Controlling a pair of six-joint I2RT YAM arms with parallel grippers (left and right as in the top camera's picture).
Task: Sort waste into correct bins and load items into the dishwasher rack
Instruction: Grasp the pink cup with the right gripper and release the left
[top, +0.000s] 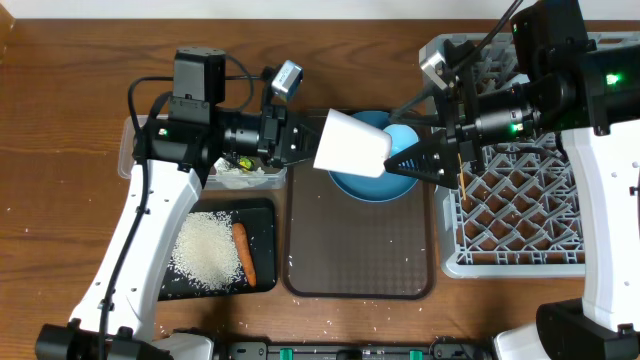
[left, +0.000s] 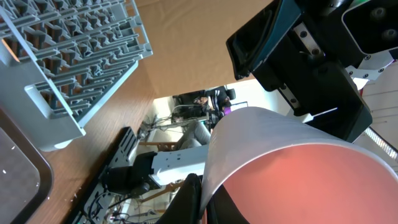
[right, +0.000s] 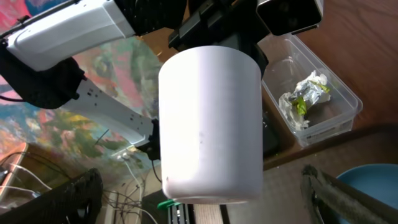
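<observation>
Overhead: straight down. Wrist cams close, facing each other, share cup (right: 210, 124).

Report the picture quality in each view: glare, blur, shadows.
Overhead: sharp and evenly lit, the white cup nearly blown out, shadows soft. Left wrist: the cup's rim looms close and soft, its inside tinted pink. Right wrist: cup and clear tub crisp, bottom corners dark and blurred.
</observation>
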